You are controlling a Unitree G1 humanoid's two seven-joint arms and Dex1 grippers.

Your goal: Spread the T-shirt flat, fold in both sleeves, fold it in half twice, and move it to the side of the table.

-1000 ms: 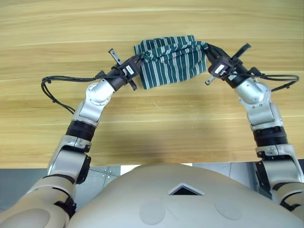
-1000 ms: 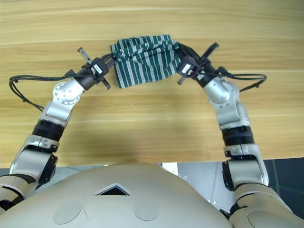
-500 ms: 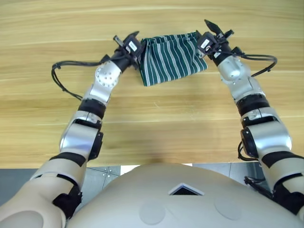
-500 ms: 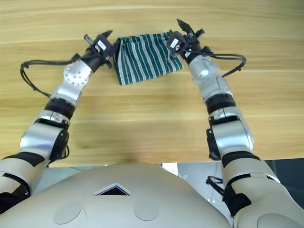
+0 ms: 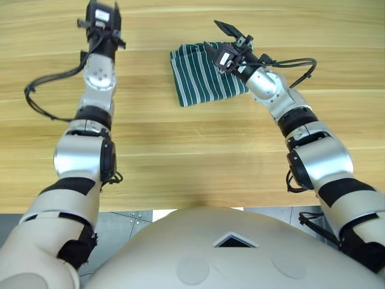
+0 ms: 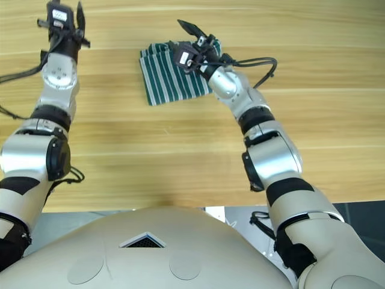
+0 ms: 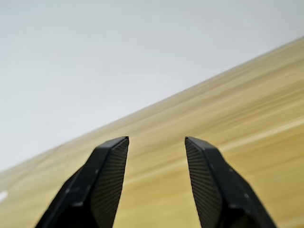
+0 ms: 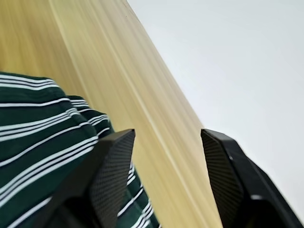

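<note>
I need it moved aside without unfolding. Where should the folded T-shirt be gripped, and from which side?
Probably grip the T-shirt at its right edge, pinching all layers and coming in low from the right. It lies flat as a compact rectangle on the table, and the open right gripper hovers over its far right corner.

I see T-shirt [image 5: 195, 78] at 12 o'clock, dark green with thin white stripes; counter [image 5: 192, 150] light wood grain; left hand [image 7: 156, 140] and right hand [image 8: 168, 132] black, finely ribbed.

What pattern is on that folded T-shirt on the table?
The T-shirt is dark green with thin white stripes, seen best in the right wrist view.
</note>
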